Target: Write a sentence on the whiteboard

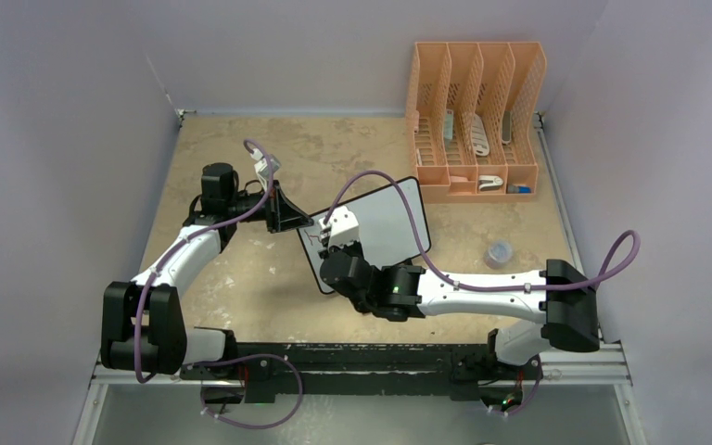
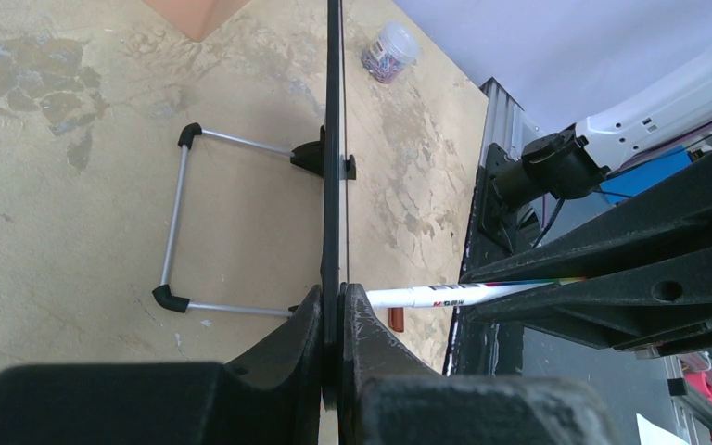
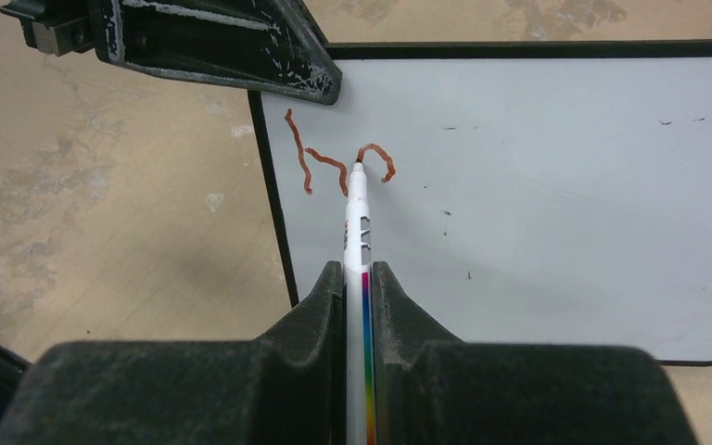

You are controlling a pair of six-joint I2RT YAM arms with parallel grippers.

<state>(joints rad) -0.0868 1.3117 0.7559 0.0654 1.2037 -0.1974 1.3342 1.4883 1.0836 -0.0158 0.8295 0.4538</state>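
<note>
Pinching the board (image 1: 385, 227) edge at mid-frame with the left jaws, steadying it upright on the worktop (image 1: 241, 278); clamping the pen (image 3: 357, 199) in the right jaws, pressing its tip to the lettering (image 3: 332, 165) at the board's upper left. Risking skewed strokes by pushing too hard and tilting the board

The left arm (image 1: 181, 255) bends inward, jaws pinched on the whiteboard (image 1: 389, 222) edge; the right arm (image 1: 482, 287) stretches leftward, jaws clamping a marker (image 3: 357, 213).
</note>
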